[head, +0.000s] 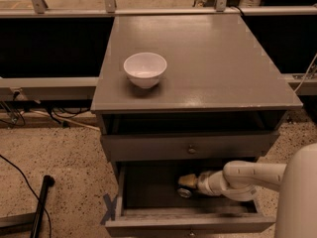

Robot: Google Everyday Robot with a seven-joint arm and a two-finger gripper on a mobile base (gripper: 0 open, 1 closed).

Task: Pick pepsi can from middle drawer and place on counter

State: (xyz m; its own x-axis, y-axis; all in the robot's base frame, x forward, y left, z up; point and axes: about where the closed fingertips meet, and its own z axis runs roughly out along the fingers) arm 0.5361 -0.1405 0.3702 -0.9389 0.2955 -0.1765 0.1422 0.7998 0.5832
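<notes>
Gripper (188, 182) in middle drawer (148, 190), pepsi can (184, 193) — adjacent

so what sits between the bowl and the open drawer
Camera view: bare counter, then the upper drawer front. The gripper is down in the open drawer by the can.

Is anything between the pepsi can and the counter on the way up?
Yes. The gripper is at the pepsi can about halfway back in the middle drawer, below the upper drawer front and the counter edge, so the can likely must come forward first. The white bowl stands on the counter's left side.
</notes>
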